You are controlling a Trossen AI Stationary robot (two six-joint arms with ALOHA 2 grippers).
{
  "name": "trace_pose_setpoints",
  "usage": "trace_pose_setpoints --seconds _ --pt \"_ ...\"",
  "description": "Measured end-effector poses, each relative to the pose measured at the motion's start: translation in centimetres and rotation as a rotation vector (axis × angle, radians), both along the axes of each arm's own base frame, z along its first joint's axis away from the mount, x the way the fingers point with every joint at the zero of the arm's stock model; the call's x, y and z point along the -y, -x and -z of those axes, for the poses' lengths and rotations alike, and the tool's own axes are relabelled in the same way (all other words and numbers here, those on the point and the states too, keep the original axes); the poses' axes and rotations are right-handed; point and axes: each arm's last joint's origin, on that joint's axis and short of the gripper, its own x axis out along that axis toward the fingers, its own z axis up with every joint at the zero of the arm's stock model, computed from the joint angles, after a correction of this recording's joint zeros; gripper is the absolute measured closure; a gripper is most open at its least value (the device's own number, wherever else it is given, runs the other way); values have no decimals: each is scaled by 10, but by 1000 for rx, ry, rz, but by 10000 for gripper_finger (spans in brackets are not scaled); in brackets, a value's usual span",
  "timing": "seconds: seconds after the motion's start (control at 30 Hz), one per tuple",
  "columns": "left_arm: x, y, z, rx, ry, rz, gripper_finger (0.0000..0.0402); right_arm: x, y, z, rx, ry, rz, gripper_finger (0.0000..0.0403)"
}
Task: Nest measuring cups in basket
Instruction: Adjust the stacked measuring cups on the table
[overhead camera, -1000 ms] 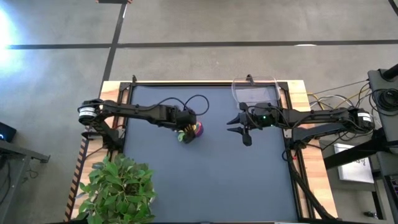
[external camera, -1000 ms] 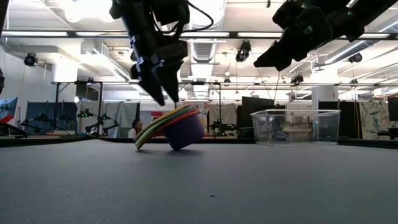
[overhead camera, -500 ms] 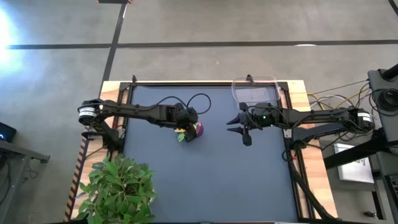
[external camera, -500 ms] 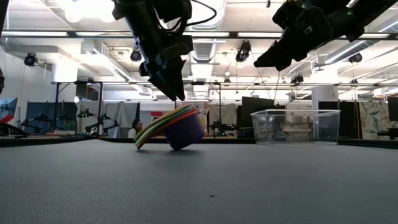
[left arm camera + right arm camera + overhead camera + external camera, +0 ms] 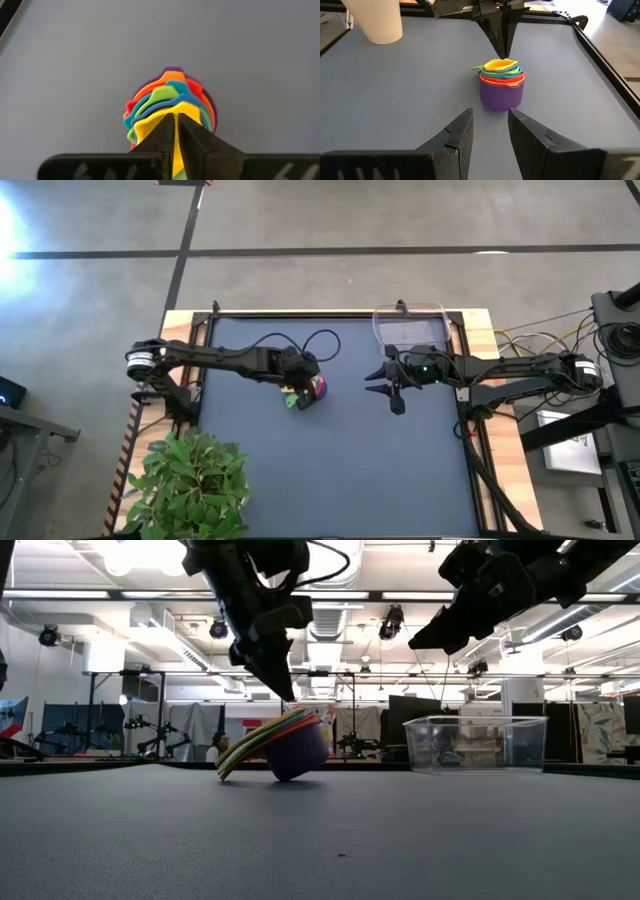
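Pressed together, my left claw [image 5: 284,692] hovers just above the measuring cups [image 5: 275,745], which sit nested in a tilted stack on the dark worktop [image 5: 340,450]. Off to the side my right claw [image 5: 385,387] hangs spread, near the clear basket [image 5: 476,743], well apart from the cups.

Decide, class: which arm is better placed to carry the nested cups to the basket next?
Probably the left. The left gripper hangs right above the stack of measuring cups, fingers nearly together. The right gripper waits open, apart from the stack, beside the basket.
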Motion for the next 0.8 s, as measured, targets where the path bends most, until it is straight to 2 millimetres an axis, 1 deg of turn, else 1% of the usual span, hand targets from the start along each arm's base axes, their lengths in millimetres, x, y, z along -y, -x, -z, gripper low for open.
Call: trace_pose_setpoints --seconds 0.13,0.33,0.4,0.6,0.8 --pt "-1 -6 7 2 16 29 400 0 0 0 0 1 0 291" --pt "-4 -15 30 -46 42 38 401 0 0 1 -2 0 1 291" --pt "-5 -17 34 -47 42 37 401 0 0 1 -3 0 1 291" --pt "-6 -17 32 -39 41 34 401 0 0 1 -4 0 1 291" --pt "-5 -10 12 13 33 38 401 0 0 1 -4 0 2 291"
